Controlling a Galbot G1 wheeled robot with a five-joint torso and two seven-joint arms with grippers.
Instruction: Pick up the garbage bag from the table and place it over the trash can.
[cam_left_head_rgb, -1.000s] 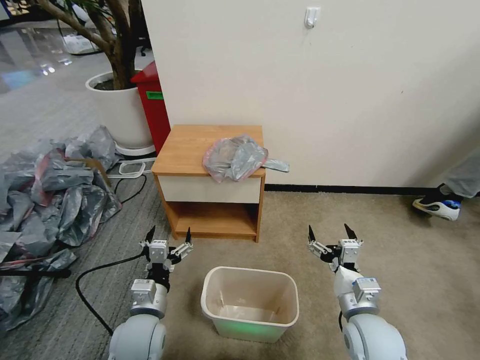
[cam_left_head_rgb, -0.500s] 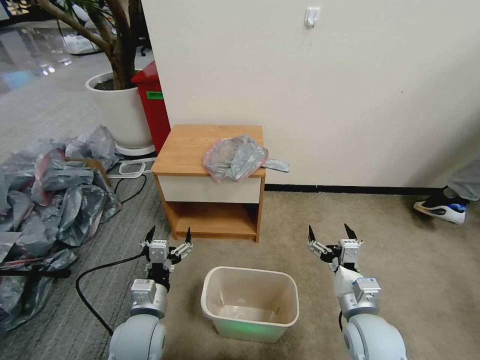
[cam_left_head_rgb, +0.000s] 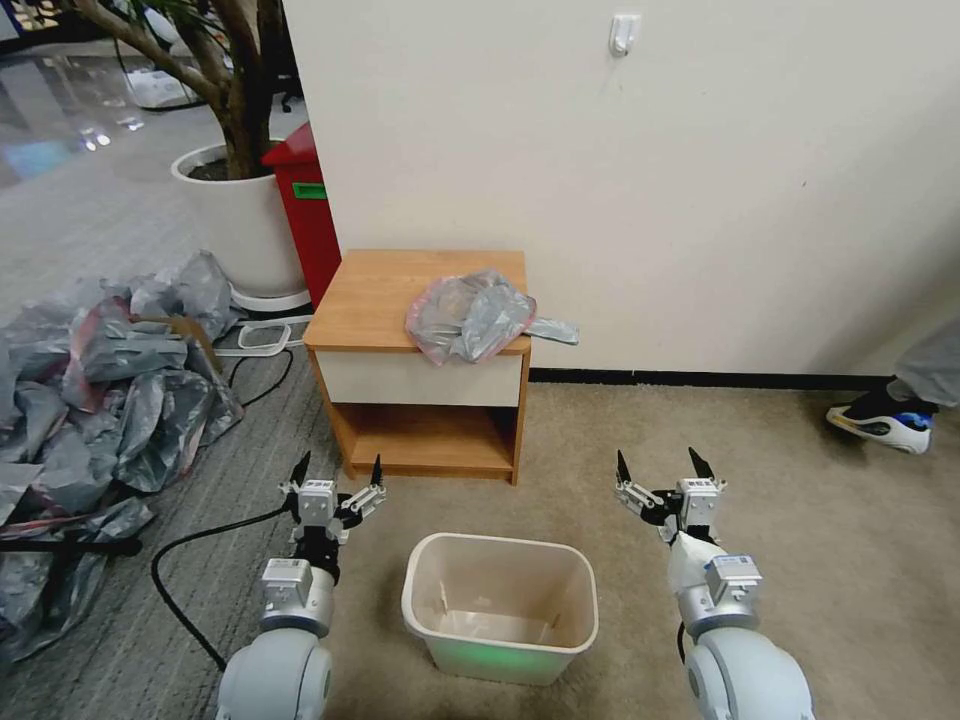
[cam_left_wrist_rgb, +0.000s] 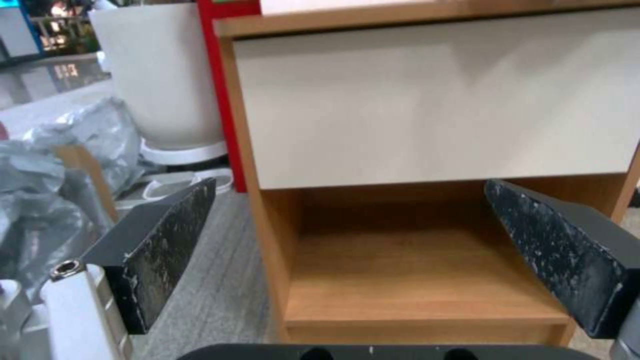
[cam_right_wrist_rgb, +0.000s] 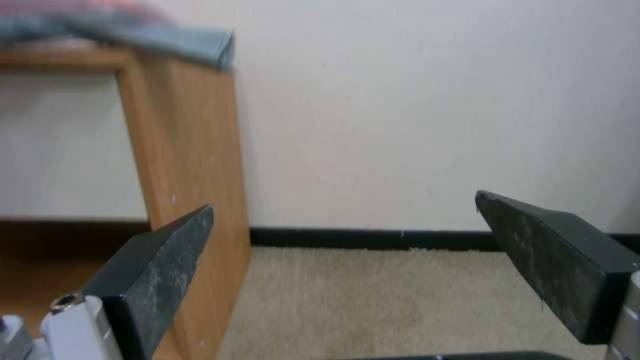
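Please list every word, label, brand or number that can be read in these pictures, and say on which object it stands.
No text can be read.
Green label on the red bin: too blurred to read.
Small plates on the arms behind the left claw and the right claw: too small to read.

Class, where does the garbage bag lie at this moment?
In the head view, the garbage bag lies crumpled on the table, at its front right corner, one end overhanging the right edge, beyond the trash can.
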